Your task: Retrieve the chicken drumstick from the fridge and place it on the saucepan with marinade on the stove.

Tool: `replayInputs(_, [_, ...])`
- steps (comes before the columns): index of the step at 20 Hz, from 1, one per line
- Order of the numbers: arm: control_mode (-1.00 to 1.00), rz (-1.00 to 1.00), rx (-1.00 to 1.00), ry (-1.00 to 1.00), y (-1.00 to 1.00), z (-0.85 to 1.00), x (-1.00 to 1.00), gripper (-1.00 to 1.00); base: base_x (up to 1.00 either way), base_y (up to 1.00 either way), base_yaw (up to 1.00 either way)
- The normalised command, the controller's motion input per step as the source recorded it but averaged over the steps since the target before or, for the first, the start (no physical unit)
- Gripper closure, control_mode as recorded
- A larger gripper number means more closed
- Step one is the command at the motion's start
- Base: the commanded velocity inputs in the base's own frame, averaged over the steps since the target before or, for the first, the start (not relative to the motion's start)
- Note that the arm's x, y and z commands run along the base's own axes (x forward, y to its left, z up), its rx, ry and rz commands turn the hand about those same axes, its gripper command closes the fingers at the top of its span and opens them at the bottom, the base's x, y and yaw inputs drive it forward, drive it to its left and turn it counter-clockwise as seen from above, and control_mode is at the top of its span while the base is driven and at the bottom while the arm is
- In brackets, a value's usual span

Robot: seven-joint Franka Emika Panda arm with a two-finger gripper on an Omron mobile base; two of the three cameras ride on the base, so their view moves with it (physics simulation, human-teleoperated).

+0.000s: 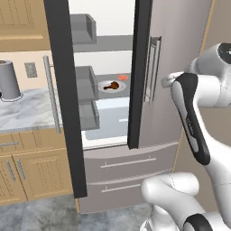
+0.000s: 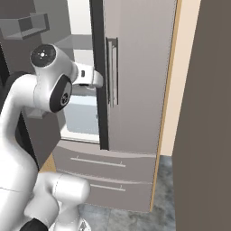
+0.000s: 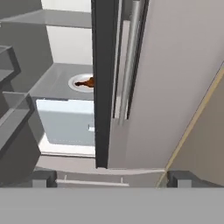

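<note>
At centre frame, drumstick point(image 1: 113, 85) lies on plate point(image 1: 104, 90) inside fridge point(image 1: 180, 67); gripper point(image 3: 112, 179) jaws spread, empty. No legible writing.

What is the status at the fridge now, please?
Tool open, empty. Chicken drumstick on white plate, fridge shelf. Left door open; right door partly blocks reach.
</note>
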Motion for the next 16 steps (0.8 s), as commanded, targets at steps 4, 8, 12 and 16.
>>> replayInputs(4, [-1.00,-0.08,0.00,-0.19,0.00,0.00,0.47,-1.00,0.00,0.00,0.00])
replayInputs(8, [-1.00,-0.11,0.00,-0.01,-0.01,0.00,0.44,-1.00,0.00,0.00,0.00])
replayInputs(12, [-1.00,-0.04,0.00,0.00,-0.06,0.00,0.35,-1.00,0.00,0.00,0.00])
replayInputs(16, [-1.00,0.00,0.00,0.00,-0.15,0.00,0.44,-1.00,0.00,0.00,0.00])
